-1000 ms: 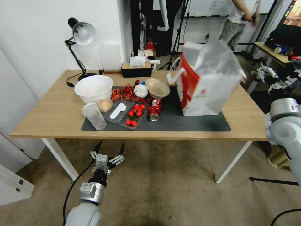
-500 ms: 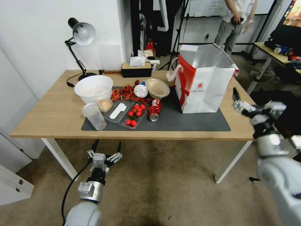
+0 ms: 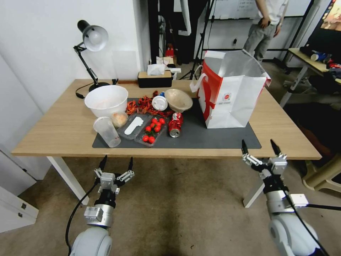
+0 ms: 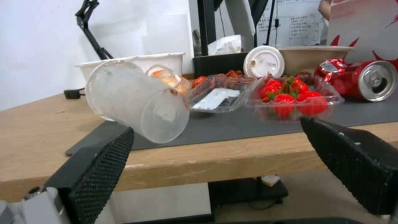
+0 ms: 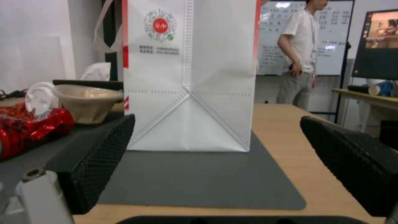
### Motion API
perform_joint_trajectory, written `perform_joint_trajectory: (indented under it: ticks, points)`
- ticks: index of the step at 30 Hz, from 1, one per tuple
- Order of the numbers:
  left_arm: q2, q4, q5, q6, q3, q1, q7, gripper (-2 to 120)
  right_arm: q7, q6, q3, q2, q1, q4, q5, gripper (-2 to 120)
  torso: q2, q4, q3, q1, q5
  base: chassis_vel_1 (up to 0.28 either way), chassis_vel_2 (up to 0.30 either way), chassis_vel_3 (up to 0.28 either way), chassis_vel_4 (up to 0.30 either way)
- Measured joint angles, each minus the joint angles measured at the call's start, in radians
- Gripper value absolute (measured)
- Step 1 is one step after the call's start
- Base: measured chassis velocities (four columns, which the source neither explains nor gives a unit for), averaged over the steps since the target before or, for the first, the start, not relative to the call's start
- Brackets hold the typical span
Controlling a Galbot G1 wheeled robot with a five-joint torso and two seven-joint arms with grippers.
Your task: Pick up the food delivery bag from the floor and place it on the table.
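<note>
Food delivery bag [image 3: 231, 96] stands upright on the table [image 3: 53, 128], on the right end of the dark grey mat [image 3: 213, 138], mouth open w/ silver foil lining showing, red side facing the table's mid. One white loop handle hangs over its red side. No gripper touches it.

Right gripper [image 3: 260, 148] sits above the table's front edge, near the front right corner, fingertips over the tabletop. Fingers spread wide apart, nothing between them. Bag is well apart from them, further back on the mat; in the right wrist view the bag [image 5: 188, 77] stands centred between the two black fingers [image 5: 93, 161] but far beyond the tips, w/ mat in between.

Left gripper [image 3: 116, 164] hangs in front of the front edge nearer the left end, over the floor, fingers apart & empty. Bag is far off to its right.

Rest of the mat: white bowl [image 3: 106, 100], tipped clear cup [image 3: 106, 131], tray of tomatoes [image 3: 152, 129], crushed red can [image 3: 174, 125], beige bowl [image 3: 178, 100]. Desk lamp [image 3: 90, 46] at the back left corner.
</note>
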Motion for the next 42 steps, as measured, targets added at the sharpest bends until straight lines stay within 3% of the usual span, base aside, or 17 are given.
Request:
perform_joint_trajectory:
  ticks: [42]
  points:
    - [-0.002, 0.025, 0.009, -0.022, -0.017, -0.009, -0.02, 100, -0.028, 0.018, -0.005, 0.021, 0.011, -0.026, -0.013, 100, 0.0, 0.0, 0.0, 0.0, 0.0, 0.0, 0.0, 0.0, 0.0]
